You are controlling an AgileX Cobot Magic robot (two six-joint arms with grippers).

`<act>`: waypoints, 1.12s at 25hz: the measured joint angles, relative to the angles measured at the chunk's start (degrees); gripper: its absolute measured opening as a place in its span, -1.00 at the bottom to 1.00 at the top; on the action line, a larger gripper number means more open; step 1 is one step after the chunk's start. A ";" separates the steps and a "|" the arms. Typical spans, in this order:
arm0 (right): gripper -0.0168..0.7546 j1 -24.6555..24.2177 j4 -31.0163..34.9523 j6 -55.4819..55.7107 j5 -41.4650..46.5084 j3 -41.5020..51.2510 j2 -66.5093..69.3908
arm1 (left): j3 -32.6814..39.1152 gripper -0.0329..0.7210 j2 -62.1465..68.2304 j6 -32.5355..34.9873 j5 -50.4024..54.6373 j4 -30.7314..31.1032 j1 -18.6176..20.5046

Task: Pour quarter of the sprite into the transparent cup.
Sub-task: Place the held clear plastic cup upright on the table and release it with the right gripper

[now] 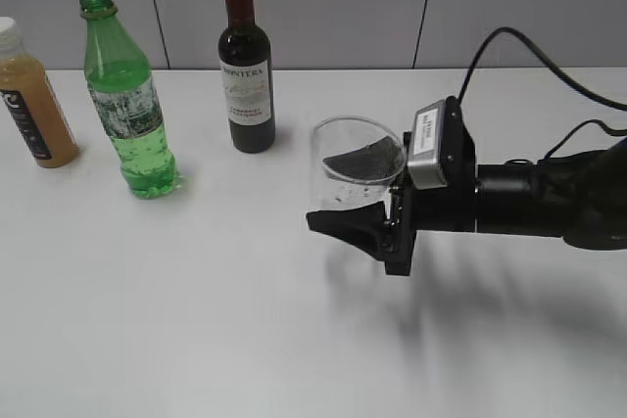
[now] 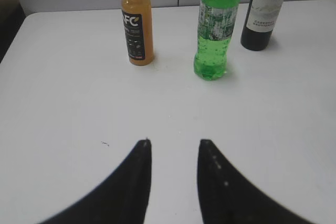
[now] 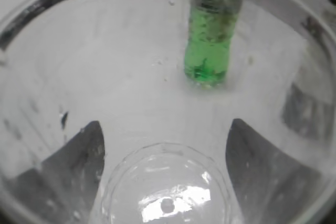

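My right claw (image 1: 377, 205) clamps the transparent cup (image 1: 355, 165), held about upright; left claw (image 2: 173, 153) waits apart, empty.

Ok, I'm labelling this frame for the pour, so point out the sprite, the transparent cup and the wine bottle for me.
sprite (image 1: 130, 115): exterior view, on its label band.
transparent cup (image 1: 338, 134): exterior view, on its clear wall just under the rim.
wine bottle (image 1: 247, 90): exterior view, on its white label.
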 joint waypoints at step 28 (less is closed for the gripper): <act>0.46 8.99 -7.45 7.78 1.07 -18.15 13.52 | 0.00 -0.28 0.00 0.00 0.00 0.00 0.00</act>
